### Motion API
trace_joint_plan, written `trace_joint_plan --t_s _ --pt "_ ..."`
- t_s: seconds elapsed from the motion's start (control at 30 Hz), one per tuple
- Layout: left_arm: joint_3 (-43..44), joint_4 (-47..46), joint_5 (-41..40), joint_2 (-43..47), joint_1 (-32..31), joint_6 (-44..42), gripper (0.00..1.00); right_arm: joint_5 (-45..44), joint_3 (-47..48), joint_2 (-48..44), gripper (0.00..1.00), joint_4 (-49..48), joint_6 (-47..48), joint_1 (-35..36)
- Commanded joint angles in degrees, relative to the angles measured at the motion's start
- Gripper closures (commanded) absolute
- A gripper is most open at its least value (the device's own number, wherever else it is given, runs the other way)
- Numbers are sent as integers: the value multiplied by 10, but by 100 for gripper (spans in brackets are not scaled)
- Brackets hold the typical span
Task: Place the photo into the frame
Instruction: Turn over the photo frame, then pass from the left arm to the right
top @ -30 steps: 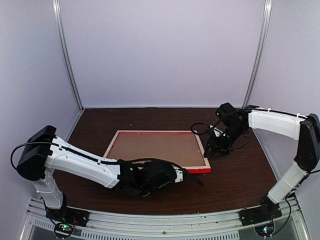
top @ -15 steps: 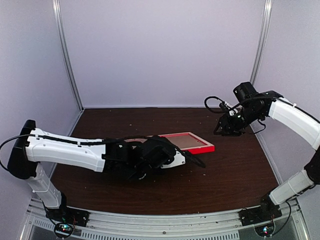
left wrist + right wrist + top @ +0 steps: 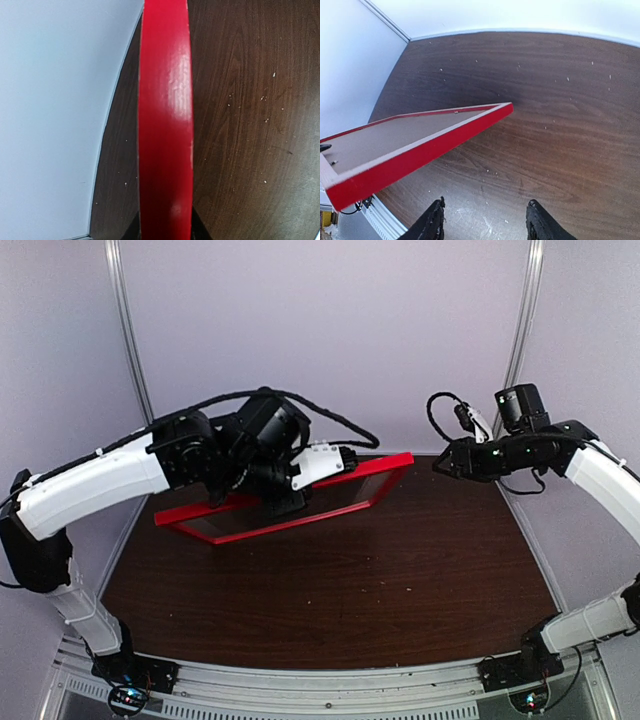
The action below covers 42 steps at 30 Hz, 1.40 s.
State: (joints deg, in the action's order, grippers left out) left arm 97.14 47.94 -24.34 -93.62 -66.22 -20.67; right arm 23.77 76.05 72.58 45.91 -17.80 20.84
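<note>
The left gripper (image 3: 166, 233) is clenched on the frame (image 3: 415, 156), its two dark fingers pinching one rail, which runs straight up toward 12 o'clock in the wrist view. That rail is thin and flat, painted a glossy red with a soft sheen and a few faint scuffs.

The right gripper (image 3: 485, 222) is released, its black fingers (image 3: 434, 220) standing wide apart with only table (image 3: 560, 125) between them.

In the overhead view the frame hangs tilted above the table, its right corner high and its left corner low. I cannot tell whether that low corner touches the table. The high corner sits at 9 o'clock from the right gripper, near it but apart.

Inside the red rails lies a matte brown board (image 3: 385, 137) edged by a pale wood rim. The table is dark wood grain, flecked with pale specks.
</note>
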Motion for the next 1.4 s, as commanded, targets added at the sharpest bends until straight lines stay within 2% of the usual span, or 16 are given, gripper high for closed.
trace_joint_plan --t_s 0.0,0.23,0.37,0.5,0.73,0.93,1.13,1.37 --pt "90 53 73 33 41 19 100 48 -38 -32 43 -110 27 -2" --pt "166 126 150 22 98 21 100 99 -73 -49 28 -190 46 8" --pt "219 186 198 3 118 5 100 111 -48 -44 19 -181 90 32" --pt "261 241 239 -23 134 -17 100 109 -19 -38 15 -167 133 57" --pt "291 264 307 -47 158 -43 100 101 47 -15 12 -112 216 118" --pt "308 281 334 -74 162 -59 100 87 109 11 12 -41 278 167" --pt "308 283 371 -81 162 -77 100 66 149 38 15 25 346 196" --pt "304 286 397 -87 162 -87 100 24 168 68 16 66 384 220"
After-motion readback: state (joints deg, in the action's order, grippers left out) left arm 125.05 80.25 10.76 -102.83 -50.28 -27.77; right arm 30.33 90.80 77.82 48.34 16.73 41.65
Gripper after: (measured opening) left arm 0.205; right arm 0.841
